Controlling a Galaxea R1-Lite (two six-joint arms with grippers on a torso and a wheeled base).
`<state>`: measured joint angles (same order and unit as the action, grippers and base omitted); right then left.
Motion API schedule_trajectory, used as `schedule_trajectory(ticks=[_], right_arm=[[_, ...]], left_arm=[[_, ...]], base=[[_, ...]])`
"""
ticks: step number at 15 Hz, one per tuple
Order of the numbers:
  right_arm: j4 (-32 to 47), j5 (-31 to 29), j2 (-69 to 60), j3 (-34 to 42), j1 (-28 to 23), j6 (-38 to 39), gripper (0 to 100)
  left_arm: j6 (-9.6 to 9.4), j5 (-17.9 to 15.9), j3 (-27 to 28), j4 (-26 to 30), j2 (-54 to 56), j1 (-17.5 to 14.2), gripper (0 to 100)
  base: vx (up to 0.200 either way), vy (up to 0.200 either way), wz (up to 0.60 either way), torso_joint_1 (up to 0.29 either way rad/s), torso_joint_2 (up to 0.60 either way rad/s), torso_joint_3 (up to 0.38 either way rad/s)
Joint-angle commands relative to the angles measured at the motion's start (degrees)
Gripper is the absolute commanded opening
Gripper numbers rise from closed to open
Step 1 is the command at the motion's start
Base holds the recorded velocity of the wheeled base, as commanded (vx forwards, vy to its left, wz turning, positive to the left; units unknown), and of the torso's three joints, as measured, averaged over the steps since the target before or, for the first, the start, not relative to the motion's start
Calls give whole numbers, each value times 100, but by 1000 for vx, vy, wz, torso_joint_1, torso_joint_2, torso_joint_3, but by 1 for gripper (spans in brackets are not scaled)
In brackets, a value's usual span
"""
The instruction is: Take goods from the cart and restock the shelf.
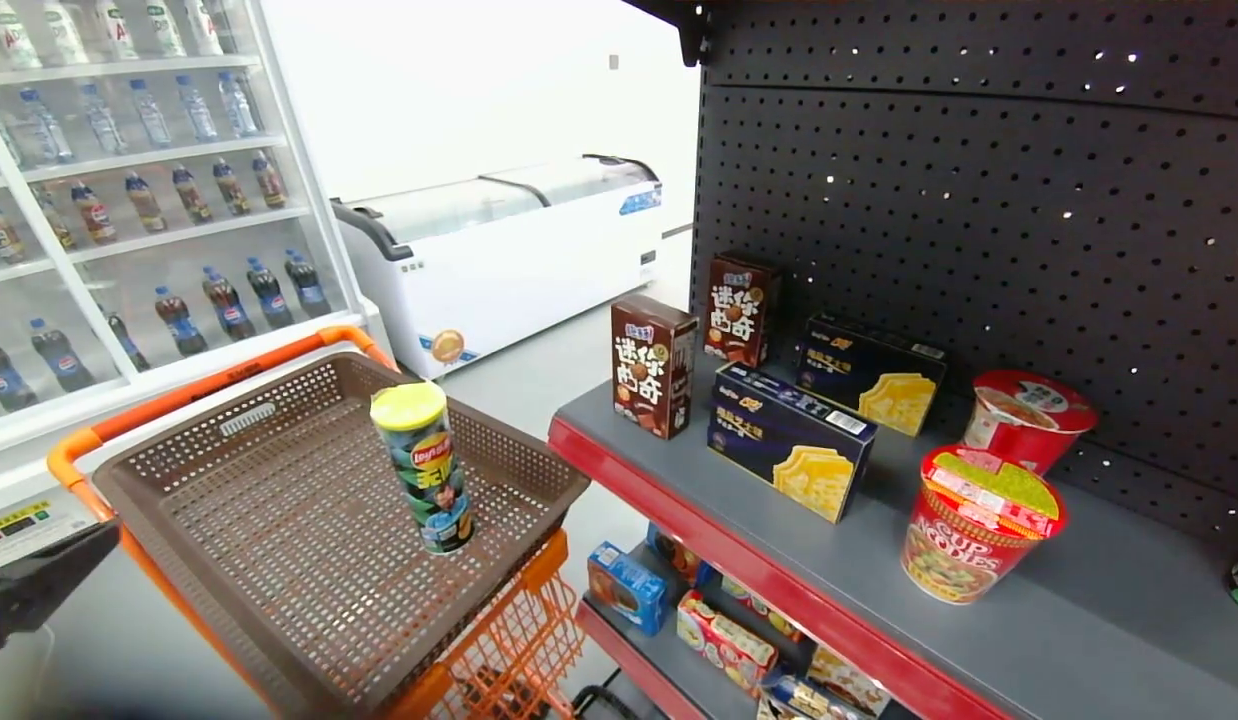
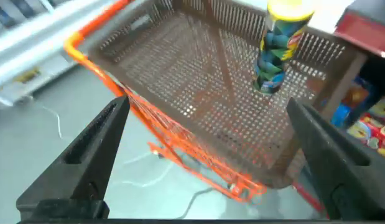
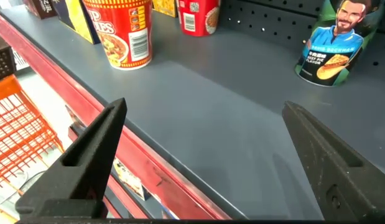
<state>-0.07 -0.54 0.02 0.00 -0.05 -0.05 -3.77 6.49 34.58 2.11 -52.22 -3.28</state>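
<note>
A tall chips can (image 1: 424, 468) with a yellow lid stands upright in the brown basket (image 1: 279, 520) on top of the orange cart. My left gripper (image 2: 204, 162) hangs open outside the basket's near rim, short of the can (image 2: 279, 50), with nothing between its fingers. My right gripper (image 3: 204, 162) is open and empty over a bare stretch of the grey shelf (image 3: 229, 118), near its red front edge. Another chips can (image 3: 332, 43) stands on the shelf beyond that gripper, toward the pegboard.
Two cup noodles (image 1: 979, 520), two dark blue boxes (image 1: 791, 455) and two brown snack boxes (image 1: 652, 365) stand on the shelf (image 1: 1079, 620). Lower shelves hold more packets (image 1: 724, 640). A drinks fridge (image 1: 129, 200) and chest freezer (image 1: 509, 250) stand behind the cart.
</note>
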Motion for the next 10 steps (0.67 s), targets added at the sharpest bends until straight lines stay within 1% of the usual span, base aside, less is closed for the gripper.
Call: schedule_trajectory(ticks=[1, 2, 3, 4, 6, 8, 10], right_arm=[[-1, 1, -2, 0, 5, -4, 100], [-1, 1, -2, 0, 5, -4, 100], [-1, 1, -2, 0, 5, -4, 100], [-1, 1, -2, 0, -4, -4, 100], [-1, 1, -2, 0, -4, -4, 100], [-1, 1, -2, 0, 5, -4, 100], [-1, 1, -2, 0, -4, -4, 100]], left_arm=[[51, -798, 136, -861, -2099, -103, 100], [51, -1132, 163, -1116, -2477, -112, 100], [51, -1237, 171, -1274, -2635, -103, 100], [43, -1360, 189, -1696, -3074, -68, 100], [51, -1431, 189, -2180, -3549, 12, 100], [51, -1677, 136, -2698, -3901, 126, 100], [51, -1730, 75, -2997, -4173, 310, 100]], base=[[0, 0, 0, 0, 0, 0], [0, 0, 0, 0, 0, 0], [0, 0, 0, 0, 0, 0], [0, 0, 0, 0, 0, 0], [0, 0, 0, 0, 0, 0], [0, 0, 0, 0, 0, 0], [0, 0, 0, 0, 0, 0]])
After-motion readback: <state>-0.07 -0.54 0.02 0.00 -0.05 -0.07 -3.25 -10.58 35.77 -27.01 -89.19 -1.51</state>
